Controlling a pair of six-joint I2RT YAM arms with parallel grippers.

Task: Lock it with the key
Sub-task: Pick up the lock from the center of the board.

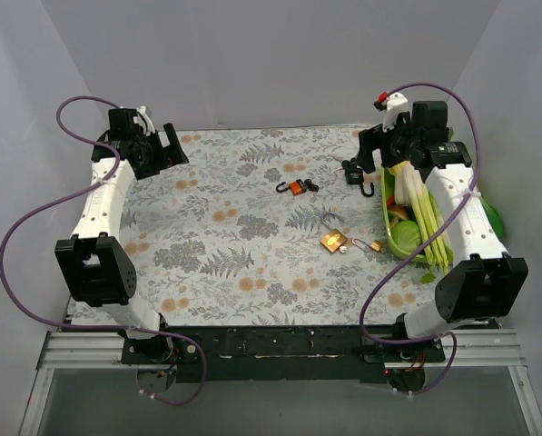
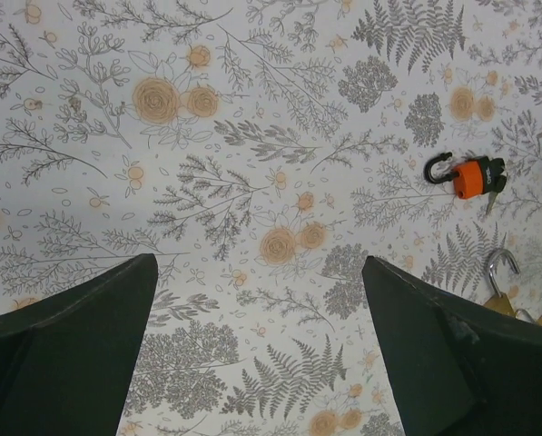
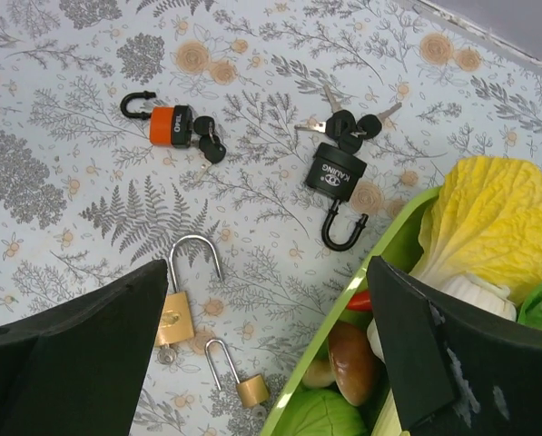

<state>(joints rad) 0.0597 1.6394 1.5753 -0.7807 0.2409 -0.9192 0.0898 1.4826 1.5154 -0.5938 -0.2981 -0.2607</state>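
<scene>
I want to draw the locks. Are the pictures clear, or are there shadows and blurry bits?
Top view: soft, even light, hardly any shadows, but the locks are tiny; the gold lock shines a little. Left wrist view: the cloth is sharp; the fingers are dark, without detail. Right wrist view: the orange lock and black lock are crisp, best for drawing.

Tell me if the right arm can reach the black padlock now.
Probably yes: the open right end effector hangs high above the black padlock, with nothing between them.
</scene>
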